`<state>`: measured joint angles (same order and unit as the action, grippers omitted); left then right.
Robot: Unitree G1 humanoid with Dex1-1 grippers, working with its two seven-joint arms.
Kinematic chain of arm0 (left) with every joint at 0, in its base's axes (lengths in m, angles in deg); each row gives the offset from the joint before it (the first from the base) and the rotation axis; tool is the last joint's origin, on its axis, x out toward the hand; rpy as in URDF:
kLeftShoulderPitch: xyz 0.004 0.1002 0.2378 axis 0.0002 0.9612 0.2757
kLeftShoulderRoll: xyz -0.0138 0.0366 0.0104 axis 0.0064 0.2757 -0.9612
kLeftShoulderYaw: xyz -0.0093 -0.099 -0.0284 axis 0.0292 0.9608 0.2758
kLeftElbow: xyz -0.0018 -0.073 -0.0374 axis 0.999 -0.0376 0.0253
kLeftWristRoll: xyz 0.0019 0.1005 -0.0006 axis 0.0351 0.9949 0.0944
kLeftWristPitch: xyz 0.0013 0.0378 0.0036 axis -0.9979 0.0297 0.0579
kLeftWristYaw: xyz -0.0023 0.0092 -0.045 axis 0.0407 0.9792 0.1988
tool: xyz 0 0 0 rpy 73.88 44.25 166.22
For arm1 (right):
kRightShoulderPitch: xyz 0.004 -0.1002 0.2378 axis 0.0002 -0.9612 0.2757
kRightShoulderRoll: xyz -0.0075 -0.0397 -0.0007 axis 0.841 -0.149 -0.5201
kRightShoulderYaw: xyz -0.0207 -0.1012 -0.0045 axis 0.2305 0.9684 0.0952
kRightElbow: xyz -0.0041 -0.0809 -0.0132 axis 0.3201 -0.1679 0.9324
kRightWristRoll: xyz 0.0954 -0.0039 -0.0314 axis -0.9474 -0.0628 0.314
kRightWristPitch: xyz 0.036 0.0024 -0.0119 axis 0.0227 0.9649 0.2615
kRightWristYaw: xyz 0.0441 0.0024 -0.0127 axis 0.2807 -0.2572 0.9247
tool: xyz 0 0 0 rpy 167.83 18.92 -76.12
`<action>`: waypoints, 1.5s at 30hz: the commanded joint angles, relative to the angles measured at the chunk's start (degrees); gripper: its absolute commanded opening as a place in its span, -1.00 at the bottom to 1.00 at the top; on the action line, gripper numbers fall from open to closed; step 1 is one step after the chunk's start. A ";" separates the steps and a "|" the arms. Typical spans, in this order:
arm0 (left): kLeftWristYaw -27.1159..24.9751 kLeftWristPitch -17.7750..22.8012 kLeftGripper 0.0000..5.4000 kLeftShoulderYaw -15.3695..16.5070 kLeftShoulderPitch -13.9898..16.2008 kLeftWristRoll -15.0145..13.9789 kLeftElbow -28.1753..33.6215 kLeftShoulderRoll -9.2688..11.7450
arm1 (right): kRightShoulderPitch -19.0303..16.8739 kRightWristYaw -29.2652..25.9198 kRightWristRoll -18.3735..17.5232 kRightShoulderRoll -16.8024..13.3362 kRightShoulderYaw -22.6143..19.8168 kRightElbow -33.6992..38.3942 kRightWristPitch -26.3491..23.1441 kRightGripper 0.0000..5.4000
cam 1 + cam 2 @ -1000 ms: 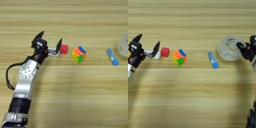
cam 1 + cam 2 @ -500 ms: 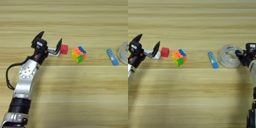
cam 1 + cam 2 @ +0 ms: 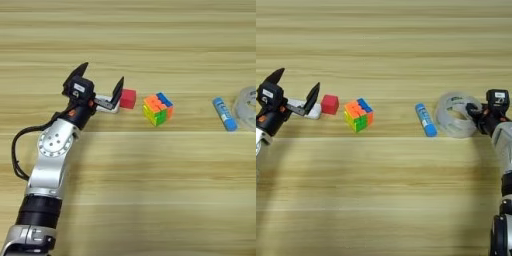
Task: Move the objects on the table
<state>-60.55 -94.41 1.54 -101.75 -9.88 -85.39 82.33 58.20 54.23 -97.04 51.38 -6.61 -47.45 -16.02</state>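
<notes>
The left hand (image 3: 100, 86) is spread wide over the flat white device (image 3: 107, 103), while the clear tape roll (image 3: 455, 114) seems gripped at 3 o'clock by the right hand (image 3: 481, 114).

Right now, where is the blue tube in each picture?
Left eye view: blue tube lies near the right edge, right of the puzzle cube.
Right eye view: blue tube lies right of centre, between puzzle cube and tape roll.
Shared landmark: the puzzle cube.
</notes>
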 commanded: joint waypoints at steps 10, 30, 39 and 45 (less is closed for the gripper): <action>-0.61 0.10 1.00 0.21 -0.44 -0.37 -1.72 0.64 | -0.32 1.42 -2.25 1.41 -1.25 6.36 0.06 0.23; -4.35 -4.17 1.00 -1.47 -9.59 0.93 -18.02 0.57 | -3.53 3.06 -5.32 4.03 -1.45 18.75 -1.66 0.98; -9.41 -6.74 1.00 -3.21 -14.88 0.80 -28.31 -0.68 | -4.26 3.99 -6.24 5.49 -0.96 22.12 -2.66 0.98; -10.65 -10.32 1.00 -4.41 -19.47 2.21 -37.52 -2.15 | -4.20 4.49 -6.38 5.92 -0.66 22.78 -2.94 0.98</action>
<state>-70.67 -103.39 -2.17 -118.85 -8.86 -120.17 80.66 54.08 58.40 -103.13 56.99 -7.33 -25.54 -18.24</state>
